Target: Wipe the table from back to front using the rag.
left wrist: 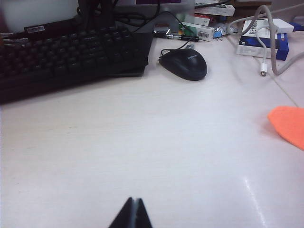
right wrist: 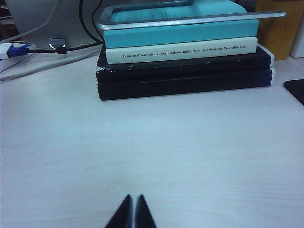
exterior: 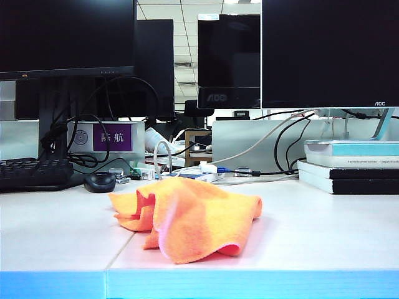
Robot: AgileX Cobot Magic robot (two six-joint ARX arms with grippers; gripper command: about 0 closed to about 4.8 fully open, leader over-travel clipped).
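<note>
The orange rag [exterior: 187, 221] lies crumpled on the white table [exterior: 56, 237], just right of the panel seam and near the blue front edge; a pinkish underside shows at its folds. A corner of the rag [left wrist: 289, 126] shows in the left wrist view. My left gripper [left wrist: 133, 200] hovers over bare table, shut and empty, apart from the rag. My right gripper [right wrist: 133, 196] is also shut and empty, over bare table [right wrist: 152, 142] in front of a stack of books. Neither arm appears in the exterior view.
A black keyboard [left wrist: 66, 57] and a black mouse [left wrist: 184, 63] sit at the back left. Cables, small boxes and monitors [exterior: 330, 53] line the back. A stack of books [right wrist: 183, 52] under a monitor foot stands at the back right.
</note>
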